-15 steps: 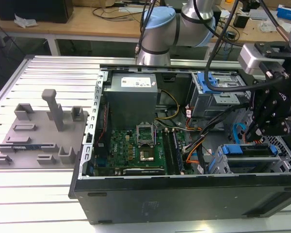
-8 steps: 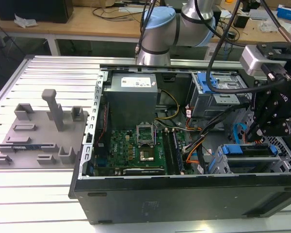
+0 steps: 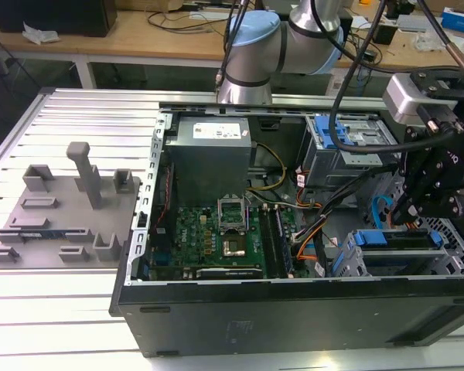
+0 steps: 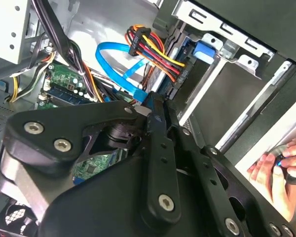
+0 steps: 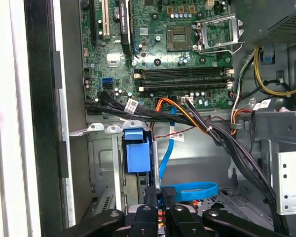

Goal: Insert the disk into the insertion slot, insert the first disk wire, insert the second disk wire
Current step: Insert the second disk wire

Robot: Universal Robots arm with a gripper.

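Note:
The disk (image 3: 396, 239), dark on top with a bright blue carrier, lies in the insertion slot (image 3: 458, 232), a grey perforated cage at the case's corner on the exterior view's right. My gripper (image 3: 406, 212) hangs just above the disk's inner end. In both wrist views its black fingers (image 5: 153, 197) stand close together, shut on the end of a flat blue wire (image 5: 192, 190) that loops away from them. In the second wrist view my gripper (image 4: 155, 106) meets that blue wire (image 4: 116, 61) beside a red, yellow and black wire bundle (image 4: 155, 49) running to the disk's end.
The motherboard (image 3: 216, 236) and grey power supply (image 3: 209, 151) fill the case's left half on the exterior view. A taller grey bay with a blue latch (image 3: 348, 139) stands behind the slot. Black cable bundles (image 5: 237, 153) cross near the cage. A person's hand (image 4: 278, 170) rests outside the case. Grey fixtures (image 3: 69, 209) sit on the exterior view's left.

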